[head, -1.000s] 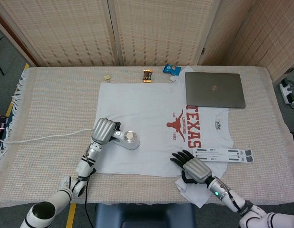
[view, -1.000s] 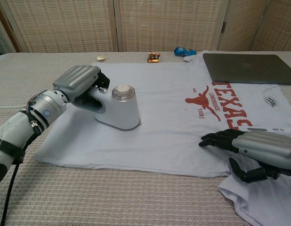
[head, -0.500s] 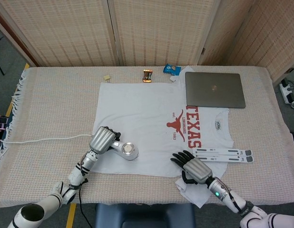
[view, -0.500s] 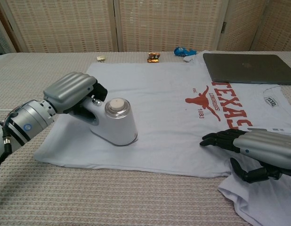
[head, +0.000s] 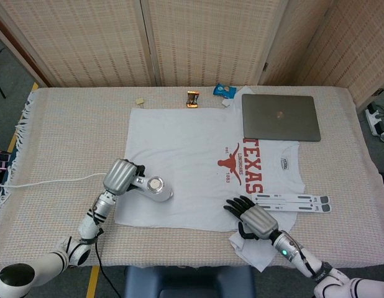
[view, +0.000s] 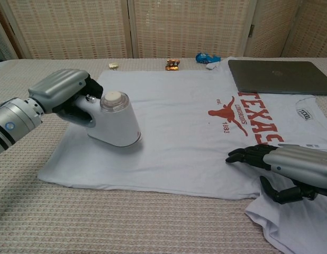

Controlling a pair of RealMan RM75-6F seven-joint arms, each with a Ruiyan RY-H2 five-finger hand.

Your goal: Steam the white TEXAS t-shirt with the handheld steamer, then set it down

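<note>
Steamer above the shirt's lower left corner

The left robot hand [head: 122,176] gripped the handheld steamer [head: 153,189] by its handle, its base held just above the white TEXAS t-shirt [head: 198,155] spread on the bench [head: 61,130]; bare bench lay just to that hand's left. The right robot hand [view: 290,168], holding nothing, pressed spread fingers on the hem, well apart from the steamer.

White shirt [head: 186,161] with red TEXAS print, white steamer [head: 153,188], grey laptop [head: 280,117], beige woven tabletop [head: 68,136], blue packet [head: 224,91].
</note>
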